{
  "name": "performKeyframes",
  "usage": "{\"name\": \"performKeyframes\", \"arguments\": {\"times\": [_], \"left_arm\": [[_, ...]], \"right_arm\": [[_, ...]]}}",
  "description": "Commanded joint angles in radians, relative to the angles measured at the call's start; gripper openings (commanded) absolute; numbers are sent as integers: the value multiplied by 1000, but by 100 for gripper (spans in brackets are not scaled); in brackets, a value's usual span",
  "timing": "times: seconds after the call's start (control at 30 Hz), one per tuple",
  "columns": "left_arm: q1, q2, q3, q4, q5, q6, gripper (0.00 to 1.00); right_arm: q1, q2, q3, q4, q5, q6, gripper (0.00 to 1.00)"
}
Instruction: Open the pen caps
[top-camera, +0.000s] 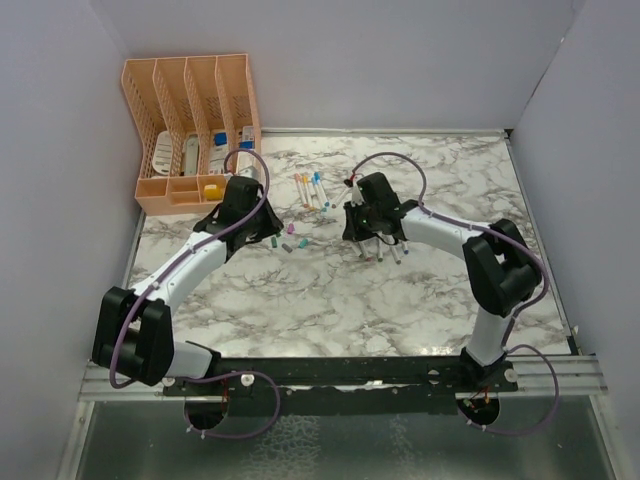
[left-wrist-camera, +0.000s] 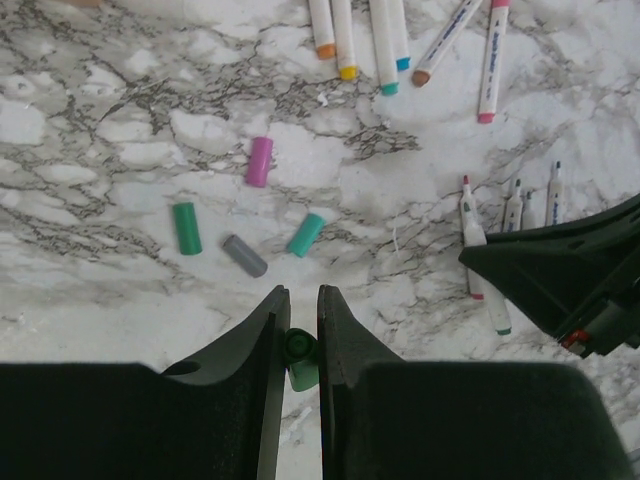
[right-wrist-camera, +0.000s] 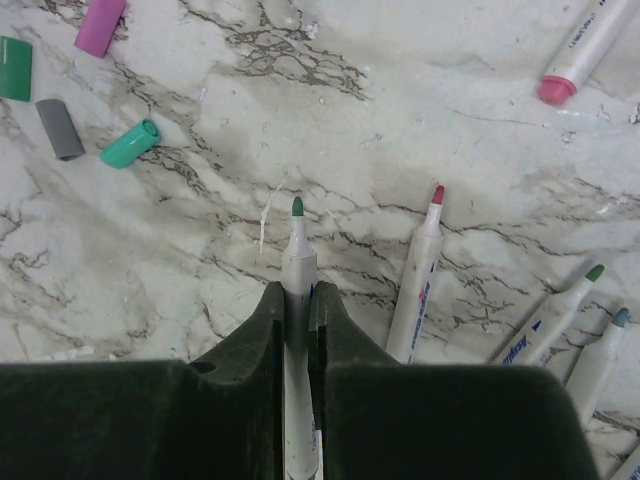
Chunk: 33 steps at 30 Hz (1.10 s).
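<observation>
Cap (left-wrist-camera: 298, 349), dark green, seemingly clamped inside left end effector (left-wrist-camera: 300, 293)

The left arm (top-camera: 185, 268) and right arm (top-camera: 440, 232) share one build: slim white link tubes between bulky black joint housings, with the shoulder blocks the largest. A thin purple cable (top-camera: 112, 355) trails along each arm in loose loops. Both bases are fixed to a black rail (top-camera: 340, 368) dotted with pale screws. The jaws are matte black wedges tapering to narrow tips, and each left-hand one carries what may be a small oval recess.
</observation>
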Motion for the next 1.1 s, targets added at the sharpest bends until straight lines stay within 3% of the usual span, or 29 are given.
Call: {"name": "performKeyframes", "arguments": {"times": [0.0, 0.6, 1.07], "left_arm": [[-9, -36, -61, -63, -21, 52, 0], [-30, 9, -252, 14, -45, 35, 0], [-31, 111, -238, 86, -65, 22, 5]], "right_arm": [[21, 68, 72, 38, 47, -12, 1], [39, 167, 105, 21, 59, -5, 2], [39, 150, 108, 4, 64, -10, 29]]}}
